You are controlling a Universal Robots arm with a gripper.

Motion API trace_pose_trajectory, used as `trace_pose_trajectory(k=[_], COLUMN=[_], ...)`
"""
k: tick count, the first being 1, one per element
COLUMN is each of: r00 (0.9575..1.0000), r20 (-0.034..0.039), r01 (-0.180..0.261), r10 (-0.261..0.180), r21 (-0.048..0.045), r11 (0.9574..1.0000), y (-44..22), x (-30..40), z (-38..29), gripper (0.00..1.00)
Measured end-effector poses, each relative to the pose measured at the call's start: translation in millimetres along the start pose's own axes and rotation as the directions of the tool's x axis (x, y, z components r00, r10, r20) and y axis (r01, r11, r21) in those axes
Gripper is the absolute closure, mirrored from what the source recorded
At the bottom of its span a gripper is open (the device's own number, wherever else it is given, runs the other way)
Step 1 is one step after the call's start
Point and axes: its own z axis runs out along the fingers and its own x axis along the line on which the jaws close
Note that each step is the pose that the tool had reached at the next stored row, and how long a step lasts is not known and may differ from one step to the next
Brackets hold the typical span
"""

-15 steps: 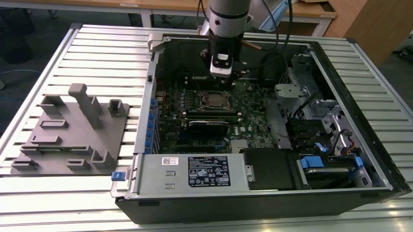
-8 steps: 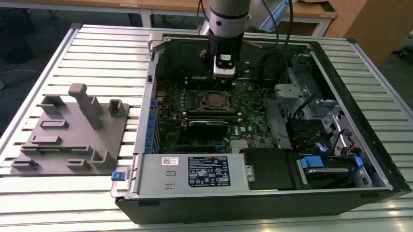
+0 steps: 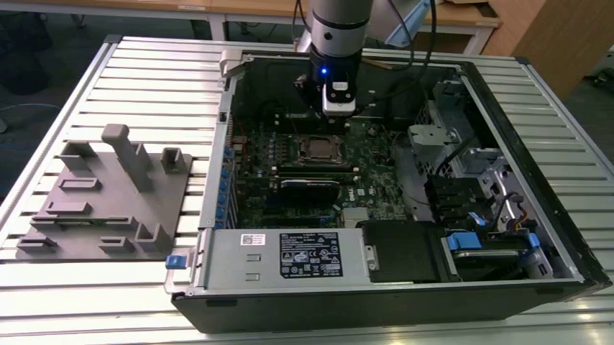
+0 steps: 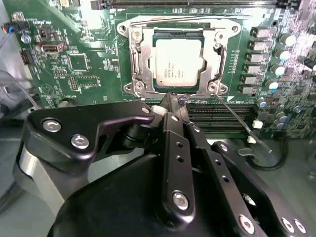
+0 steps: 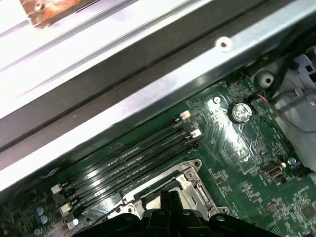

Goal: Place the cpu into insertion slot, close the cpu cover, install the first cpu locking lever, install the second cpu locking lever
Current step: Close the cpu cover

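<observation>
The cpu [image 4: 177, 61] lies flat in the insertion slot [image 4: 129, 30], its silver-grey top facing up. The cpu cover [image 4: 220, 55] lies down around it as a silver frame. From one corner of the socket a thin locking lever [image 4: 236, 114] juts out at a slant over the memory slots. My gripper [image 4: 170, 100] is shut, its narrow tips together right at the socket's near edge; they pinch nothing. In the exterior view the gripper [image 3: 338, 109] hangs inside the open case just behind the cpu [image 3: 318, 147]. The first wrist view shows the fingertips [image 5: 168, 197] over the socket's frame [image 5: 191, 183].
Black memory slots [image 5: 128, 160] run beside the socket, with the case's metal wall [image 5: 148, 94] beyond them. A grey fixture plate with pegs [image 3: 106, 194] lies on the slatted table at the exterior view's left. The power supply [image 3: 287, 251] and drive bays with cables [image 3: 479, 201] crowd the case.
</observation>
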Motion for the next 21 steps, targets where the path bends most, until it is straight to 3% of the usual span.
trace_pose_trajectory(k=[3,8,14,17,21], r00=[0.9994,0.9956,0.9881,0.9825,0.9701], r20=[-0.0017,-0.0013,0.0103,0.0087,0.0041], r01=[0.035,0.094,0.152,0.185,0.242], r10=[-0.035,-0.094,-0.153,-0.186,-0.243], r21=[0.0017,0.0122,0.0509,0.0534,0.0524], r11=[0.9994,0.9955,0.9870,0.9812,0.9688], y=[0.0,0.0,0.0,-0.2,-0.2], x=[0.0,0.0,0.0,0.0,0.0], z=[0.2,0.4,0.5,0.9,2.0], gripper=[0.90,0.90,0.90,0.90,0.90])
